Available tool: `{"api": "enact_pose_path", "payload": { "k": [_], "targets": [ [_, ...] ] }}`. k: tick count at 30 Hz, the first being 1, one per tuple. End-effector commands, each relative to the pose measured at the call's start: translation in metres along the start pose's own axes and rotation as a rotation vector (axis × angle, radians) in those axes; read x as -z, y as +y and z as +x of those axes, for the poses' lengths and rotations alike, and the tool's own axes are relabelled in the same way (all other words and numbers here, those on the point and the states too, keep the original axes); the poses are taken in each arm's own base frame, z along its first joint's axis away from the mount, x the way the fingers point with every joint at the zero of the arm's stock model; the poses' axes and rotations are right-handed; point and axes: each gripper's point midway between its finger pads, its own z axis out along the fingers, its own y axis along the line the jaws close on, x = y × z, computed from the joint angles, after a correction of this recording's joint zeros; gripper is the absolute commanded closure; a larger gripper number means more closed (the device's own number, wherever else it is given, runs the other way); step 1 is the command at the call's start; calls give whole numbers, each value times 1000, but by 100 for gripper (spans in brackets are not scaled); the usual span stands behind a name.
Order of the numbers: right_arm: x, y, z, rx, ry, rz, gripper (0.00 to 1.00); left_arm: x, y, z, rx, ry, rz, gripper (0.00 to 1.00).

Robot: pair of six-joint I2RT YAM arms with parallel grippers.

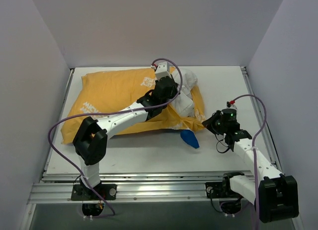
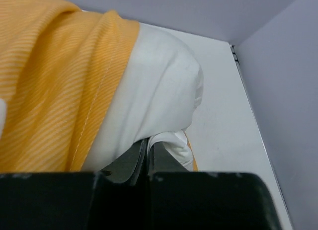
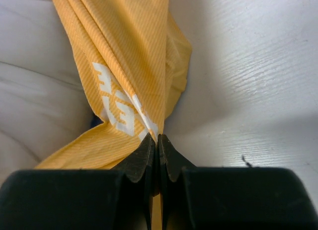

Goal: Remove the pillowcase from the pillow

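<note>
The pillowcase, orange-yellow face up with white lettering, lies across the middle of the table; a blue flap pokes out at its near right. The white pillow bulges out of its right end. My left gripper reaches over the case and is shut on a fold of the pillow; the orange pillowcase drapes to its left. My right gripper is shut on a bunched edge of the pillowcase, pulled taut, with white pillow to its left.
White walls enclose the table on the left, back and right. A metal rail runs along the near edge. Bare tabletop lies in front of the pillowcase and at the right of it.
</note>
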Motion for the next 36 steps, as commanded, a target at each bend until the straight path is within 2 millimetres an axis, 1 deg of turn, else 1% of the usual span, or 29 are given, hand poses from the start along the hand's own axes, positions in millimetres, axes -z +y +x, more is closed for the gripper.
{"api": "enact_pose_path", "payload": {
  "k": [1, 5, 7, 8, 9, 10, 11, 12, 13, 15, 17, 18, 19, 20, 22, 23, 24, 25, 26, 27, 28, 29, 30, 31, 32, 33, 34, 35, 36],
  "targets": [
    [16, -79, 58, 56, 208, 313, 100, 51, 20, -225, 401, -673, -118, 98],
    [13, -85, 61, 52, 223, 348, 100, 55, 11, -243, 392, -707, -103, 98],
    [13, -83, 59, 52, 215, 337, 100, 57, -1, -243, 362, -668, -46, 98],
    [12, -80, 56, 59, 206, 322, 100, 57, -7, -238, 351, -638, -8, 98],
    [10, -75, 53, 63, 199, 301, 100, 54, -22, -225, 308, -555, 76, 98],
    [8, -70, 52, 71, 197, 272, 100, 62, -33, -223, 307, -511, 137, 98],
    [3, -55, 49, 78, 195, 200, 100, 65, -45, -214, 319, -454, 202, 98],
    [1, -48, 46, 78, 189, 168, 100, 64, -51, -191, 292, -373, 247, 98],
    [-2, -44, 46, 74, 192, 151, 100, 79, -73, -179, 268, -281, 371, 98],
    [-9, -32, 36, 73, 168, 109, 100, 93, -89, -144, 240, -141, 465, 98],
    [-20, -25, 30, 78, 162, 89, 100, 129, -114, -120, 204, -8, 615, 98],
    [-24, -20, 26, 84, 153, 71, 100, 149, -130, -102, 164, 82, 720, 98],
    [-26, -16, 23, 96, 149, 59, 98, 157, -131, -87, 144, 152, 736, 98],
    [-28, -4, 12, 106, 123, 28, 91, 171, -134, -76, 114, 204, 779, 98],
    [-25, 10, 0, 128, 92, -19, 80, 185, -133, -55, 72, 280, 789, 98],
    [-20, 21, -10, 151, 57, -50, 74, 192, -128, -51, 57, 284, 790, 98],
    [-15, 32, -22, 165, 24, -74, 61, 195, -121, -43, 40, 306, 762, 90],
    [-9, 38, -29, 177, 2, -84, 55, 197, -114, -38, 38, 323, 739, 79],
    [-1, 44, -41, 200, -42, -90, 50, 204, -110, -45, 43, 311, 733, 67],
    [7, 50, -48, 212, -58, -94, 41, 205, -104, -39, 43, 321, 714, 59],
    [12, 53, -53, 225, -72, -94, 37, 205, -96, -38, 41, 318, 684, 51],
    [21, 59, -60, 239, -99, -107, 33, 212, -92, -44, 41, 305, 672, 47],
    [27, 56, -56, 262, -74, -87, 26, 213, -86, -45, 38, 300, 645, 43],
    [35, 65, -65, 278, -94, -103, 24, 214, -75, -40, 30, 313, 609, 37],
    [43, 70, -69, 293, -109, -117, 22, 219, -68, -49, 31, 278, 581, 27],
    [48, 70, -68, 316, -103, -114, 18, 220, -60, -49, 27, 276, 554, 23],
    [56, 79, -74, 331, -121, -138, 17, 220, -46, -38, 18, 299, 501, 20],
    [62, 85, -76, 346, -130, -160, 16, 222, -32, -48, 23, 254, 439, 15],
    [67, 94, -71, 365, -113, -199, 14, 222, -20, -46, 35, 251, 389, 14]
  ]
}}
